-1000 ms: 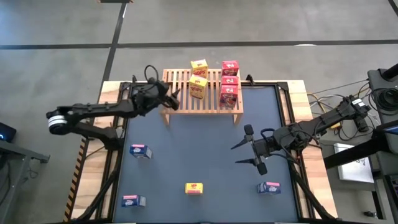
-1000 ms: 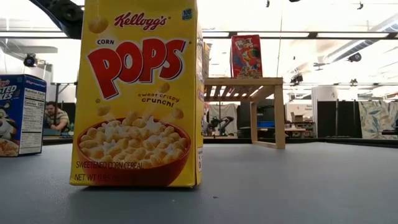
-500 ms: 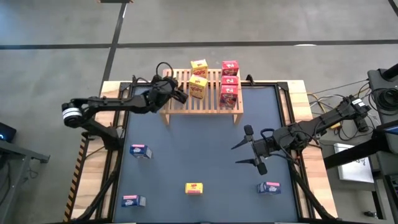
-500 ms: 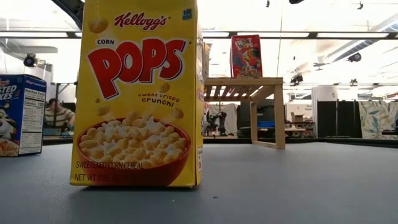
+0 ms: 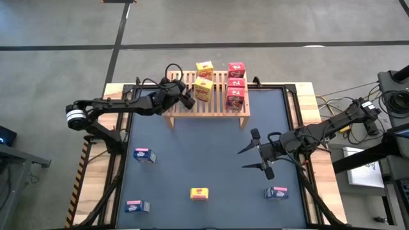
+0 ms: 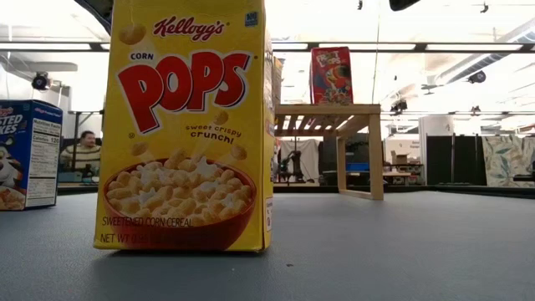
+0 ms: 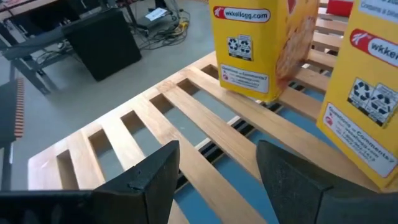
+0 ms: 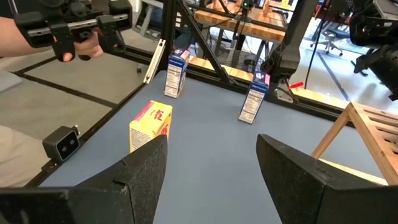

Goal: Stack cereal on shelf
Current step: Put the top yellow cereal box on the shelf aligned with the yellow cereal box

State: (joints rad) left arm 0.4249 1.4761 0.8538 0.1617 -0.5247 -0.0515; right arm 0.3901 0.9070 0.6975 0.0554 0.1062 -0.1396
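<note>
Seen from above, the wooden slatted shelf (image 5: 208, 96) sits at upper centre of the table (image 5: 211, 153). The left end effector (image 5: 186, 98) is held open and empty over its left slats, beside two yellow cereal boxes (image 5: 204, 89). The right end effector (image 5: 250, 153) is parked open and empty at right.

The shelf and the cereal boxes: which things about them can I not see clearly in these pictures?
- Low view: the yellow box up close hides most of the shelf; only one red box shows on it.
- Left wrist view: the picture edge cuts off both yellow boxes on the slats.
- High view: the boxes' print, as on the blue box, is too small to read.
- Right wrist view: only a corner of the shelf shows.
</note>
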